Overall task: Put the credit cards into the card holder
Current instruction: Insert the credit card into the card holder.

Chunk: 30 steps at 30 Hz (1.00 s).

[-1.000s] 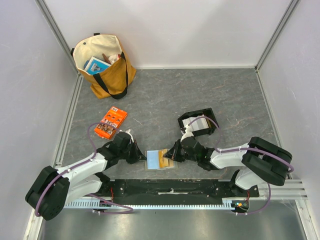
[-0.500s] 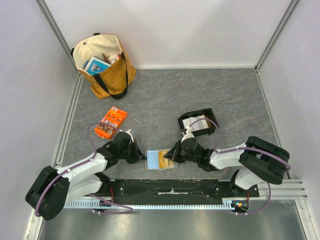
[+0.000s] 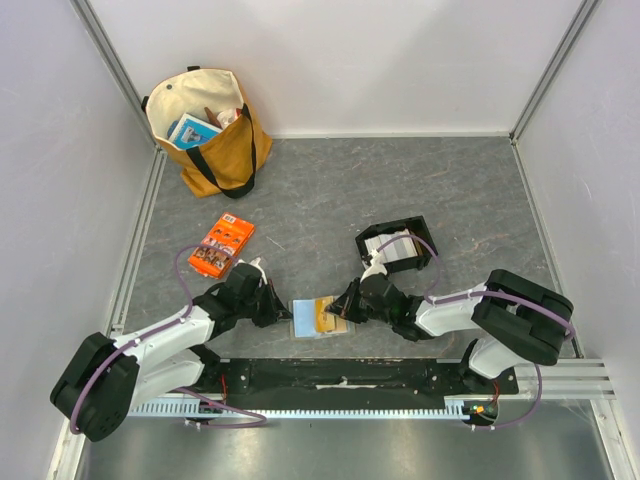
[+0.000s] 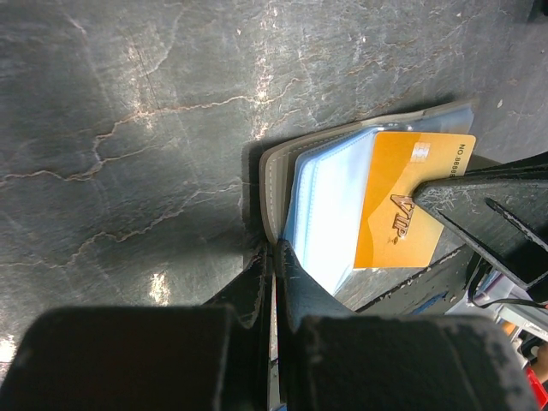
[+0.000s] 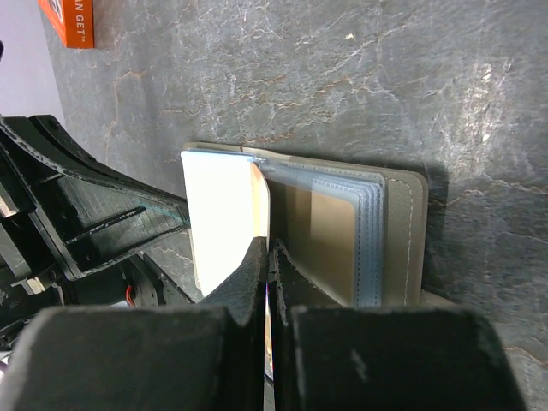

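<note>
**Two grippers meet over an open card holder near the front of a grey stone-patterned table**

At far left, a mustard and cream fabric tote bag (image 3: 225,150) stands in the back corner. A flat orange printed packet (image 3: 222,246) lies nearer the front.

The left gripper (image 4: 272,257) has its black fingers pinched together on the near edge of the card holder (image 4: 274,184). The holder is a soft olive-grey wallet, lying open and flat on the table (image 3: 400,180) between the two arms. Its inside shows a fan of glossy, pale blue plastic sleeves (image 4: 330,205).

A rigid gold card (image 4: 411,201) with rounded corners lies partly over those sleeves. The right gripper (image 5: 267,248) is clamped thin on this card's edge.

Further right and back, a black open plastic tray (image 3: 390,226) holds the remaining credit cards (image 3: 395,248), pale and stacked.
</note>
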Tool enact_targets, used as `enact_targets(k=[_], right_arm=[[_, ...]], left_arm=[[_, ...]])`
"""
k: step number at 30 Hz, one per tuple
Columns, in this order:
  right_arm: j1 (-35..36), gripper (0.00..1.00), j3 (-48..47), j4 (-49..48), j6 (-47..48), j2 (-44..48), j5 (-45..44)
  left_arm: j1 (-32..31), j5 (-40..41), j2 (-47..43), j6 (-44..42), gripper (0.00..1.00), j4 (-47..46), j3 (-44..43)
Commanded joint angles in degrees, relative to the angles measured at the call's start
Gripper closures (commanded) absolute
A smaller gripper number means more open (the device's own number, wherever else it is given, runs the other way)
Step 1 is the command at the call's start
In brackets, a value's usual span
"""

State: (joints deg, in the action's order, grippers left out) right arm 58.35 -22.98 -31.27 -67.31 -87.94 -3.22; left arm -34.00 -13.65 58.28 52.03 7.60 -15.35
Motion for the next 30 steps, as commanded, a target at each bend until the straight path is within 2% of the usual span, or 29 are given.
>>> enact_targets(k=[1,8,15,20,27,30], right_arm=[[0.5,1.0,1.3,2.3,-1.1,-1.0,-0.1],[2.7,1.0,2.1,1.8,-2.6,-0.7,2.3],[3.3,1.0,2.3,4.7,-3.4,0.5,0.6],[3.2,1.0,1.7,4.1,-4.0,-2.4,0.7],[2.9,0.96,-0.8,8.2,-3.4,-1.6,-6.8],[2.8,0.92,-1.8,9.7,-2.5,-1.6,-6.4]], left_arm=[[-0.1,0.6,-0.7,-0.4,0.98,-0.8,0.6],[-0.2,1.0,-0.4,-0.2,0.98,-0.7,0.5],[-0.2,1.0,-0.4,0.0,0.98,-0.8,0.6],[-0.1,1.0,-0.9,0.0,0.98,-0.7,0.8],[-0.2,0.6,-1.7,0.1,0.98,-0.4,0.9],[-0.1,0.7,-1.9,0.1,0.98,-0.3,0.9]])
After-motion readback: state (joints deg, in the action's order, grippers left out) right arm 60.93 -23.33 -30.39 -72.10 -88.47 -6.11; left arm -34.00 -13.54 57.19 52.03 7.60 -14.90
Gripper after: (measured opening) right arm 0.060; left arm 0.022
